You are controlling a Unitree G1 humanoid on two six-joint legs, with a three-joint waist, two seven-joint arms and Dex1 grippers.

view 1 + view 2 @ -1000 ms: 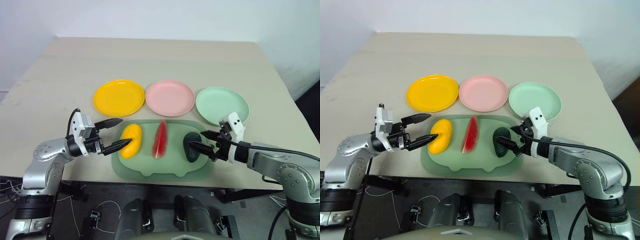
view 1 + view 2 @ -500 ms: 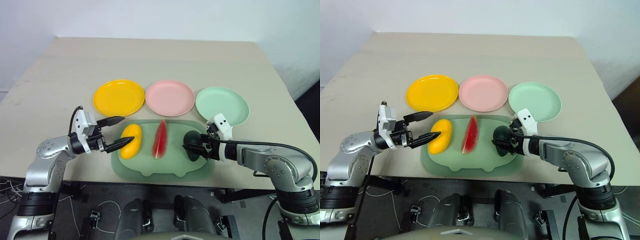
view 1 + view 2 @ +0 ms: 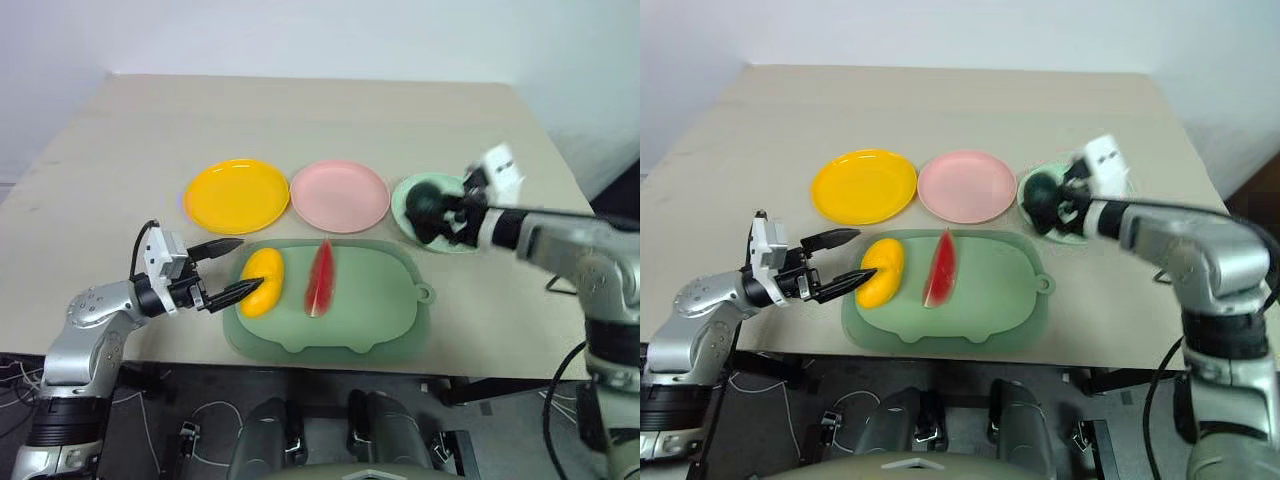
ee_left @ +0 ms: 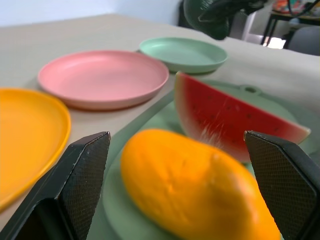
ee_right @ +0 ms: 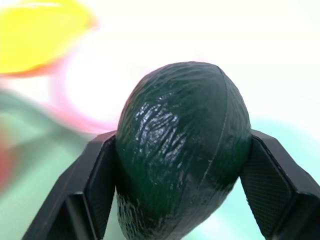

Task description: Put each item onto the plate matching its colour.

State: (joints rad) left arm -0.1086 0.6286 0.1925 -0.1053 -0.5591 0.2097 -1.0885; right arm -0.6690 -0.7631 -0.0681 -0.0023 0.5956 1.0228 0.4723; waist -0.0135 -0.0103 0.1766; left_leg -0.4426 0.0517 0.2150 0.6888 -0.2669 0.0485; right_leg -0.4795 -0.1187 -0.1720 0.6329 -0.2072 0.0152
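I have the right gripper (image 5: 182, 210) clamped on the dark green avocado (image 5: 182, 145), one black finger pressed to each flank across its widest part, which I judge is why it sits steady in the hold; in the head views it hangs above the near-left edge of the pale mint green plate (image 3: 470, 200), the plate it belongs on, not yet set down.

The left gripper (image 3: 235, 268) stands with its fingers wide apart, holding nothing; one finger (image 4: 82, 165) lies on each side of the yellow-orange mango (image 3: 262, 281), the near fingertip reaching over the fruit's middle; I read that as lined up for a grasp, though I cannot tell whether it touches.

The mango lies on the left part of the large green pig-shaped mat (image 3: 380, 320); the thin red watermelon wedge (image 3: 320, 277) stands on its edge just right of it, near the mat's middle; the mat's right part is bare.

Beyond the mat, three round plates sit in a row close together: the yellow plate (image 3: 237, 195) on the left, the pink plate (image 3: 340, 195) in the middle, the mint one on the right; yellow and pink are empty, each directly beyond its own fruit, so each carry looks short and straight.

Everything rests on a plain beige table (image 3: 300, 120); a pale wall stands beyond its far edge.
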